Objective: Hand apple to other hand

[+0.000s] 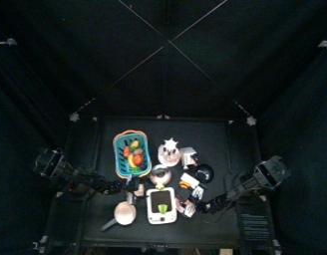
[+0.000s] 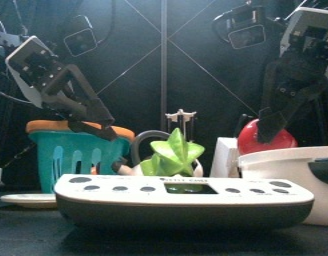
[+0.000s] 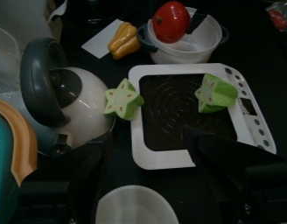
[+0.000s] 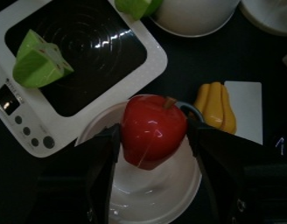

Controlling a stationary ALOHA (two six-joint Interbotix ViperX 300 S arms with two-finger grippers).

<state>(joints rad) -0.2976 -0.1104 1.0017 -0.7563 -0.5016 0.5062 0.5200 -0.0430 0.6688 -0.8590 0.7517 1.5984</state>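
Observation:
The red apple [image 4: 154,129] sits over a white bowl [image 4: 157,194] at the table's right front. My right gripper [image 4: 157,147] stands around it, a jaw pressed to each side, and hangs down onto it in the front view [image 2: 270,122]. The apple [image 2: 254,135] shows there just above the bowl's rim [image 2: 290,160]. It also shows in the left wrist view [image 3: 170,21]. My left gripper [image 3: 152,162] is open and empty, above the near edge of a white induction cooktop [image 3: 245,105], left of the apple.
Two green star-shaped pieces [image 3: 122,100] [image 3: 216,90] lie on and beside the cooktop's black plate. A white and grey kettle [image 3: 70,92] stands beside it. A yellow fruit [image 4: 213,107] lies on a white card. A teal basket [image 1: 129,151] stands at the back left.

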